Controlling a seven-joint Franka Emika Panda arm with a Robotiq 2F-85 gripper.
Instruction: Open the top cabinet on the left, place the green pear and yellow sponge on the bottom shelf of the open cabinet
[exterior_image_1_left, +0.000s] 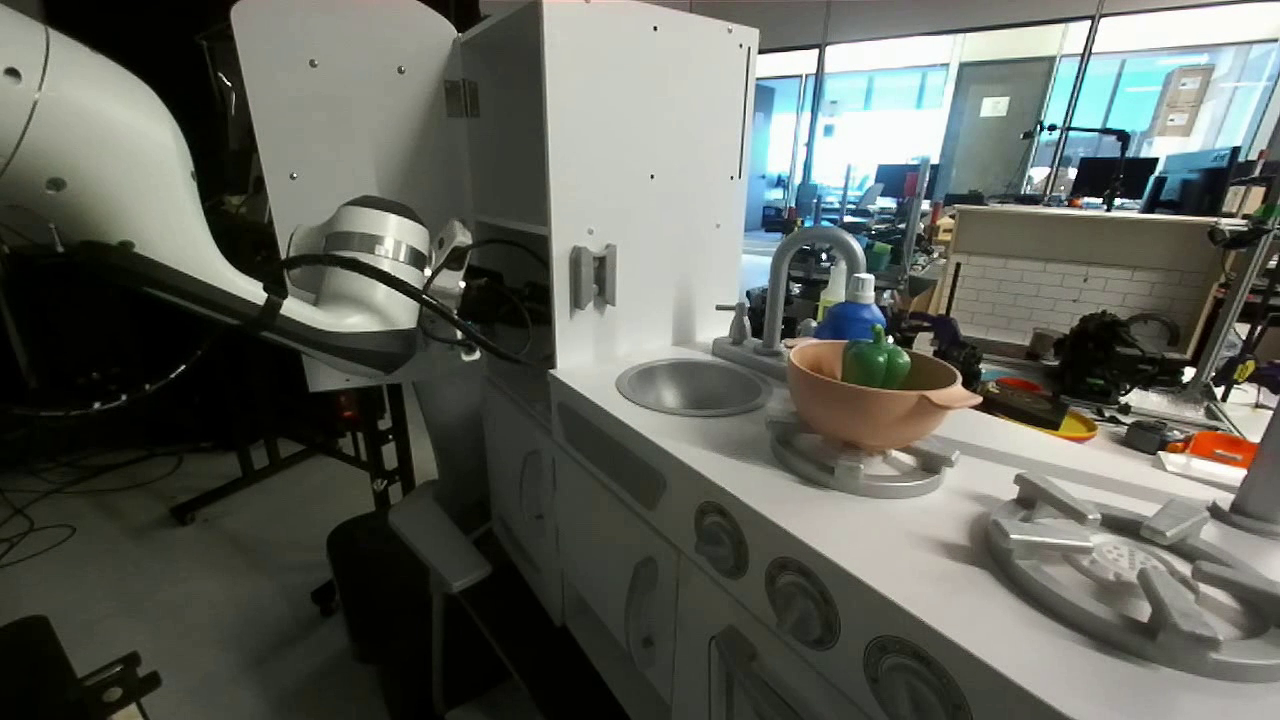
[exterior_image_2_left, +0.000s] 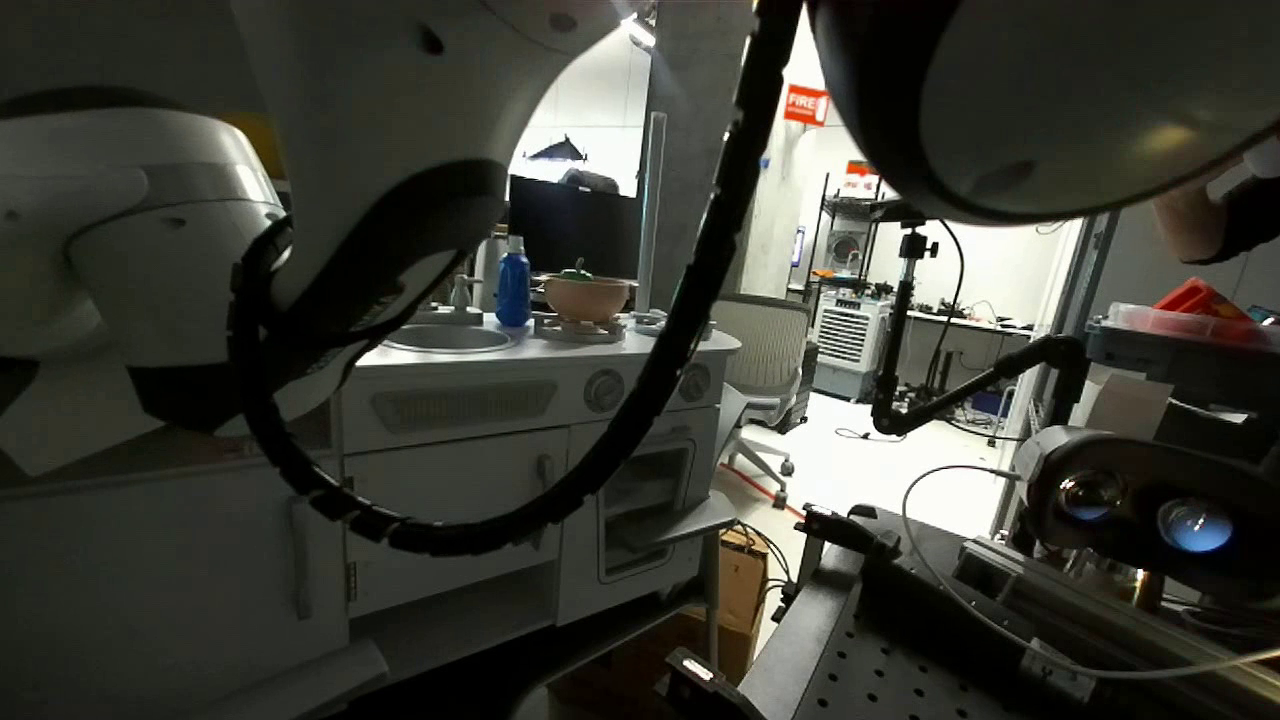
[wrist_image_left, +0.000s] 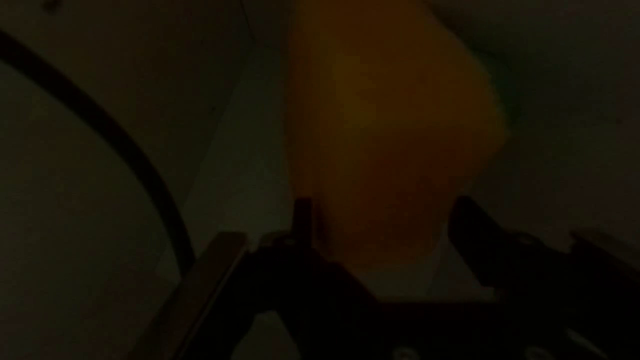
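Gripper (wrist_image_left: 382, 217) fingers (wrist_image_left: 302, 220) are seen set well apart in the dim wrist view, with the yellow sponge (wrist_image_left: 390, 110) framed between them and most of its bulk extended past the tips. One edge of the sponge is overlapped by one finger, while the opposite finger is shown just beside it; whether the sponge is squeezed or only straddled cannot be told, as contact is lost in the dark. Partly covered by the sponge, a faint green patch (wrist_image_left: 505, 92) can be made out, too dark to be identified.

At the cabinet (exterior_image_1_left: 650, 130), the door (exterior_image_1_left: 350, 110) is seen open in an exterior view, and the arm (exterior_image_1_left: 120, 160) is stretched across it. The arm's end is held at the cabinet's mouth, lower than the shelf (exterior_image_1_left: 512, 227) inside, and the gripper is hidden there in shadow. Next to the cabinet's side wall, a sink (exterior_image_1_left: 693, 387) is set into the counter (exterior_image_1_left: 720, 440). Farther from the cabinet, a pinkish bowl (exterior_image_1_left: 870, 410) is supported on a burner (exterior_image_1_left: 880, 487), and a green pepper (exterior_image_1_left: 876, 362) is contained in it.
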